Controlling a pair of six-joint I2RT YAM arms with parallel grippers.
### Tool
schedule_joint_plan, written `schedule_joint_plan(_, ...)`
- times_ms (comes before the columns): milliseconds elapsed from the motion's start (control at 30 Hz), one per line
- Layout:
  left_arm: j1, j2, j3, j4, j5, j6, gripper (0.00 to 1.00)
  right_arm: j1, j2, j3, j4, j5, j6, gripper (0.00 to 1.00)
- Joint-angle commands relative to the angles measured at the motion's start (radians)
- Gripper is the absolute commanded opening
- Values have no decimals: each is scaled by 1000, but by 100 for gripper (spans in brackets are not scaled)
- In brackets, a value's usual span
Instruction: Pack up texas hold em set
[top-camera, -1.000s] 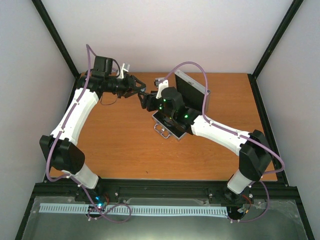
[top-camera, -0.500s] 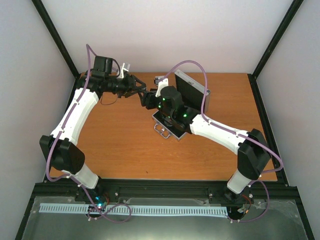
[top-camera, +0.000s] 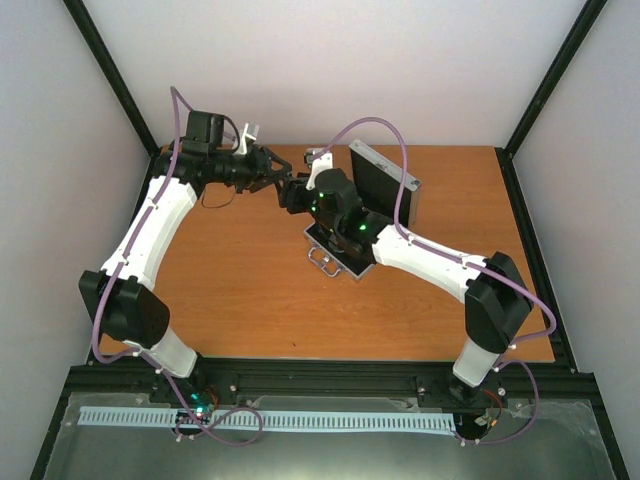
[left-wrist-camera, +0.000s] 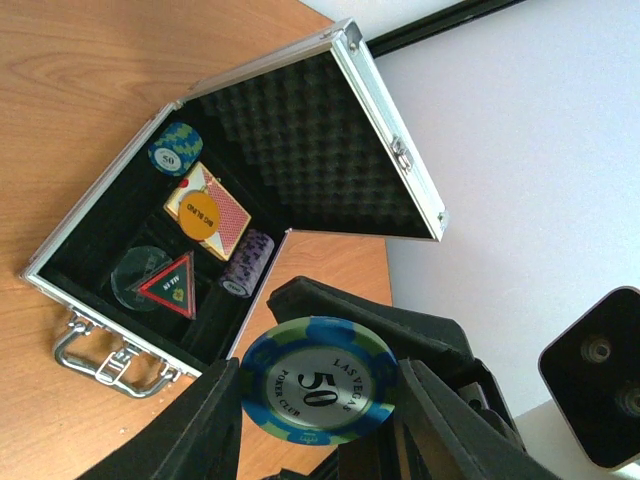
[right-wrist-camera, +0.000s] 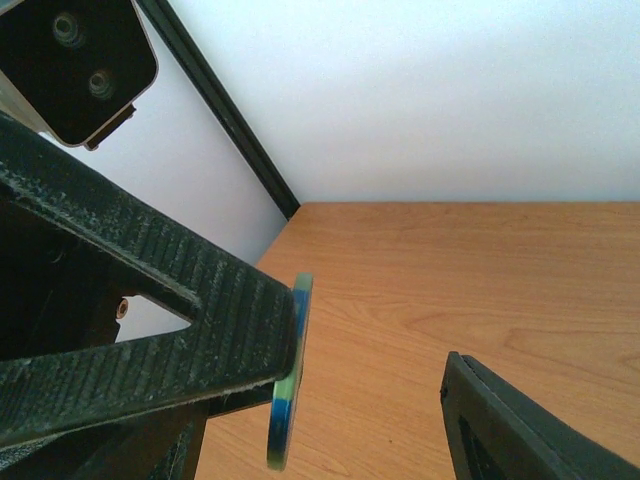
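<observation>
My left gripper (left-wrist-camera: 318, 392) is shut on the rim of a blue-green "50" poker chip (left-wrist-camera: 318, 380), held up in the air above the table. My right gripper (right-wrist-camera: 370, 385) is open around that chip (right-wrist-camera: 288, 380). One right finger (right-wrist-camera: 200, 330) lies near the chip's face and the other finger (right-wrist-camera: 520, 430) stands well apart. The two grippers meet at the back of the table, left (top-camera: 278, 178) against right (top-camera: 296, 194). The silver case (left-wrist-camera: 100, 300) lies open, holding a blue-green chip stack (left-wrist-camera: 175, 148), card pack (left-wrist-camera: 228, 218), orange disc (left-wrist-camera: 200, 212), black-red triangle (left-wrist-camera: 172, 283), clear disc (left-wrist-camera: 132, 272) and purple chips (left-wrist-camera: 247, 262).
The case's upright lid (top-camera: 385, 180) stands behind my right arm, and its metal handle (top-camera: 322, 262) points to the near side. A black frame post (right-wrist-camera: 225, 115) runs along the table's far corner. Bare wooden tabletop (top-camera: 250, 290) spreads in front of the case.
The right gripper's jaws have narrowed around the chip and its arm has edged left toward the left gripper. The left gripper keeps the chip still.
</observation>
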Motion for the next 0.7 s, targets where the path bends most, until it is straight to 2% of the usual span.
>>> schedule_joint_plan(0, -9, -23, 12, 5, 27, -17, 30, 7, 22, 50, 60, 58, -3, 65)
schedule_joint_plan(467, -28, -20, 24, 9, 38, -24, 31, 2, 31, 48, 75, 140, -17, 51)
schedule_joint_plan(667, -34, -20, 26, 8, 39, -26, 32, -11, 31, 40, 85, 155, -24, 33)
